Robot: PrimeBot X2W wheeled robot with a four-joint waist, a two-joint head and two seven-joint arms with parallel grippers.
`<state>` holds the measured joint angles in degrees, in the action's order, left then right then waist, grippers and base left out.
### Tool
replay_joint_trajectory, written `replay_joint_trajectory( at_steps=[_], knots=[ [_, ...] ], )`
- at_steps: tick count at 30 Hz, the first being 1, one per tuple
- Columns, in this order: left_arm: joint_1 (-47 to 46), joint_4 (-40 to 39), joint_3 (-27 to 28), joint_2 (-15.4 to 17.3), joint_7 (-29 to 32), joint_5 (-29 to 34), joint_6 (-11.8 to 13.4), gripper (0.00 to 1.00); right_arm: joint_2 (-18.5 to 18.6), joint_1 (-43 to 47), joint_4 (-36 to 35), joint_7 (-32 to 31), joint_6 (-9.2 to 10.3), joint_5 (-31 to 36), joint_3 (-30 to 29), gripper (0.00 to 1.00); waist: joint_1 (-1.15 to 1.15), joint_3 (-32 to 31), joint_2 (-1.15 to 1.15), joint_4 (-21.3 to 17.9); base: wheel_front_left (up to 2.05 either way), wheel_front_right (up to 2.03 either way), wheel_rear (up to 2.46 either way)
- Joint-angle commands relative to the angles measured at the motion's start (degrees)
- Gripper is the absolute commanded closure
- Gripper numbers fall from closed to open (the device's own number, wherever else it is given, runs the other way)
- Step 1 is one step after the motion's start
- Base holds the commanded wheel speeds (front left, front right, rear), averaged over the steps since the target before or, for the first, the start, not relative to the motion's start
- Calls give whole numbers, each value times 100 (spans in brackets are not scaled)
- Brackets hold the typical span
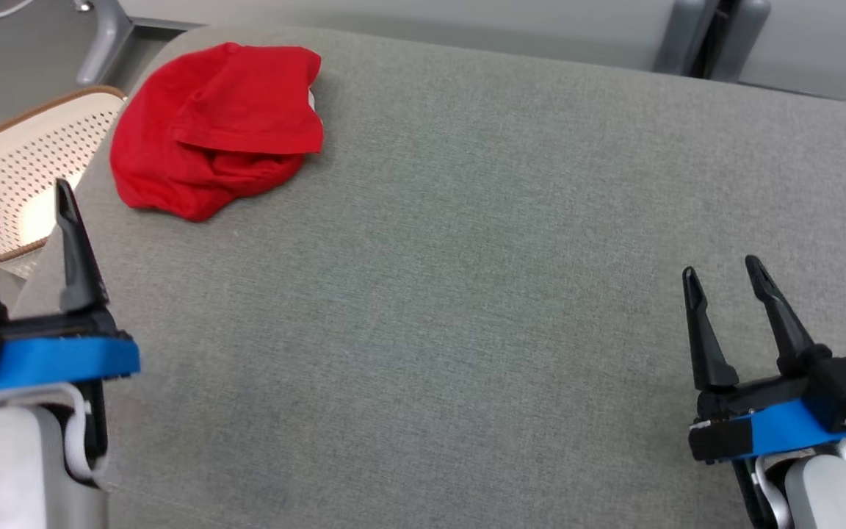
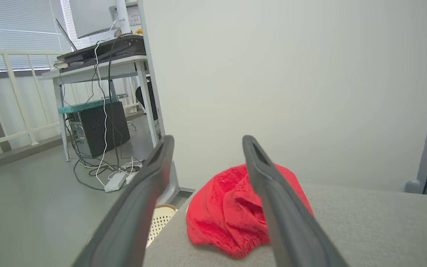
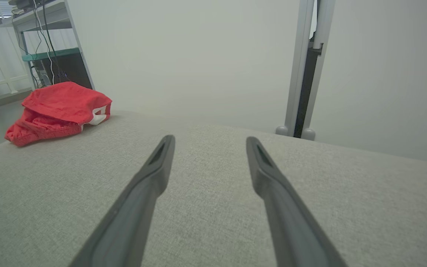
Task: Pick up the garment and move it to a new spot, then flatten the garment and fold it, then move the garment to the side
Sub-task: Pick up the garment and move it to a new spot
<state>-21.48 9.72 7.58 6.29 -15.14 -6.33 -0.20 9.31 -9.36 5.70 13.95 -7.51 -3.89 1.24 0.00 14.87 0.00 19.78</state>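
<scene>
Garment (image 1: 214, 128), red and bunched into a rounded heap with one flap folded over its top, lies at the far left corner of the grey padded surface (image 1: 467, 308), close to that surface's left edge. A small white patch (image 3: 98, 115) shows at the heap's right side in the right wrist view. Just off the left edge stands a cream basket (image 1: 34, 150) with a perforated wall and a brown rim, beside the garment but not touching it.

The left gripper (image 1: 23, 189) sits at the lower left of the head view, at the surface's left edge, its two dark fingers spread apart with nothing between them. Its outer finger lies over the basket in that view. The tips are short of the garment and clear of it. In the left wrist view the garment lies ahead, partly behind the right-hand finger, and the basket shows between the fingers low down. Beyond, on the floor, are a desk (image 2: 87, 68), a black computer case (image 2: 98, 128) and loose cables (image 2: 102, 168).

The right gripper (image 1: 720, 266) is at the lower right of the head view over bare grey fabric, fingers spread and empty, well apart from the garment. In its wrist view the garment lies far off to the upper left, and a grey post (image 3: 302, 74) rises behind the surface
</scene>
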Motion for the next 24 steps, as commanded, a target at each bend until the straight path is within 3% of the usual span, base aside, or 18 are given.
replay_joint_trajectory(
  at_steps=[1,14,20,24],
  knots=[
    [-204,46,60,82,2,34,-29,0,56,-91,-77,-19,5,48,-11,0,0,271,0,-229,0,0,0],
    [-2749,1895,134,1123,81,111,-332,0,300,-367,-924,-271,4,154,-400,0,0,1459,0,-1042,0,0,0],
    [-3563,3274,-28,1431,433,92,-486,0,393,-445,-1261,-323,5,166,-538,0,0,1833,0,-1259,0,0,0],
    [-3731,4065,-90,1401,1046,-74,-589,0,420,-426,-1367,-352,5,156,-609,0,0,1914,0,-1297,0,0,0]
  ],
)
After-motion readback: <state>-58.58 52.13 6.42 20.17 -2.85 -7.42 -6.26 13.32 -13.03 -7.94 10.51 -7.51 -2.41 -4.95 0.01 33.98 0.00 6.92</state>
